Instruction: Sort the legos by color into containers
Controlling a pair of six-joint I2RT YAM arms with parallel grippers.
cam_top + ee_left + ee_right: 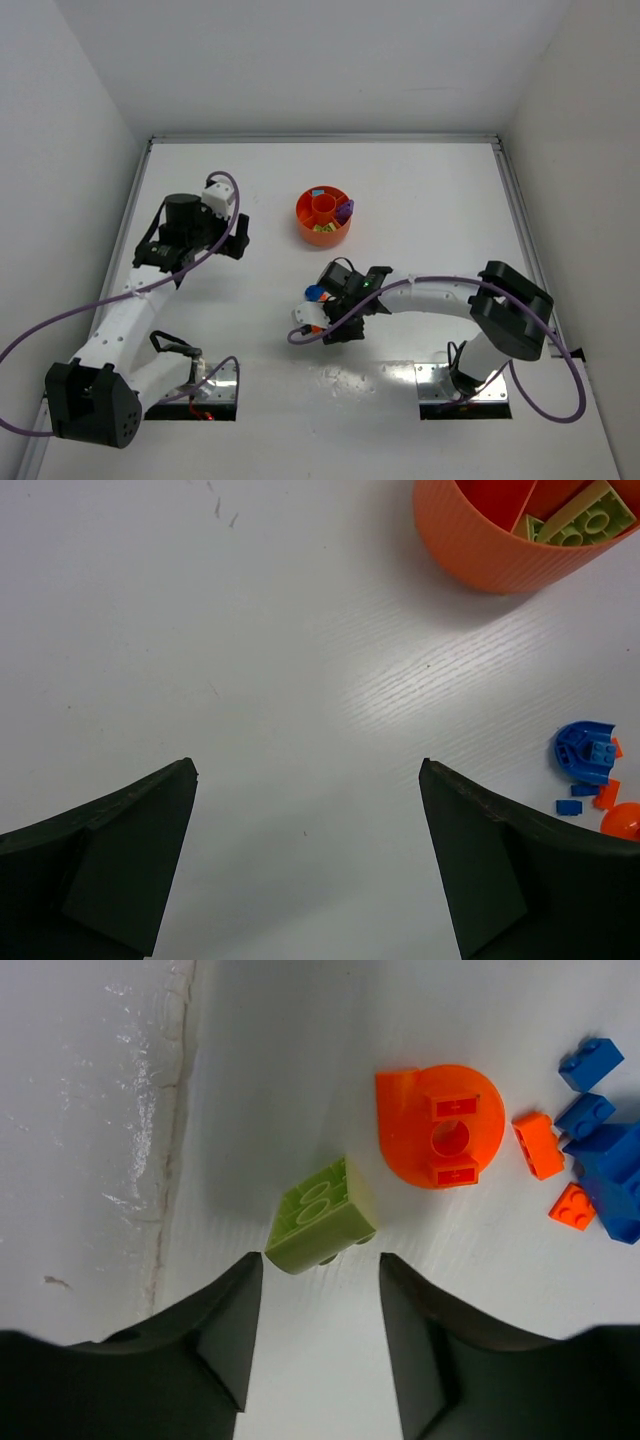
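Note:
A pale yellow-green lego (320, 1218) lies tilted on the table just beyond the tips of my right gripper (322, 1258), whose jaws stand apart with nothing between them. To its right lie a round orange piece (440, 1127), two small orange bricks (538, 1145) and several blue bricks (610, 1175). The round orange tray (305, 222) sits farther back and holds purple pieces (345, 211) and yellow-green bricks (580, 520). My left gripper (308, 770) hangs wide open over bare table, left of the tray.
White walls close the table in on the left, back and right. A seam runs along the table surface (165, 1160) left of the green brick. The same blue pieces (585, 752) also show at the right edge of the left wrist view.

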